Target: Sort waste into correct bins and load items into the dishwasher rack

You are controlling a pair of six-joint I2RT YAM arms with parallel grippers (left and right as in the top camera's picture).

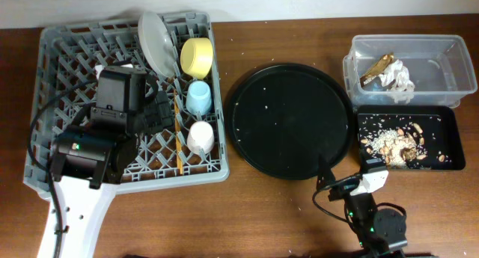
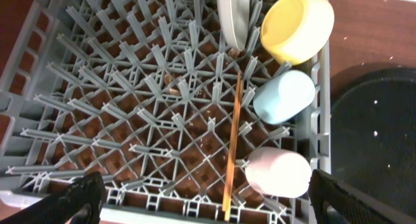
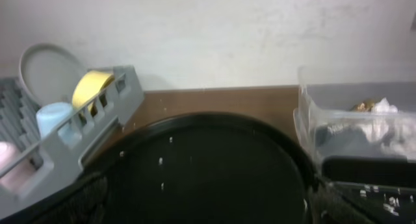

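Your left wrist camera looks straight down into the rack (image 2: 130,87). It shows that the chopsticks (image 2: 232,146) lie flat on the lattice floor, just beside the blue cup (image 2: 284,96) and pink cup (image 2: 278,172). The bowl (image 2: 297,27) and plate (image 2: 234,16) sit beyond them, and all four line the rack's right wall. The left gripper (image 2: 214,201) is spread wide with nothing between its fingers.

The overhead view shows you what is in the bins. The wrapper (image 1: 374,69) and napkins (image 1: 397,77) are in the tub (image 1: 449,45), and the scraps (image 1: 393,142) are in the black tray (image 1: 445,116), which touches the tub's near side. The right wrist view also catches the wrapper and napkins in the tub and the black tray's rim, and it does show the plate standing on edge.

Your left arm reaches from the near-left corner over the rack, its wrist above the middle and its fingers pointing toward the cups. Your right arm sits low at the table's (image 1: 224,213) near edge, aimed across the round tray (image 1: 290,122) toward the wall (image 3: 227,36). The right gripper (image 3: 214,208) is also wide apart and holds nothing.

The round tray lies between the rack and the bins, its rim near both, with a narrow strip of bare wood on each side. There is open wood in front of the rack and the round tray. The rack's far edge is close to the wall.
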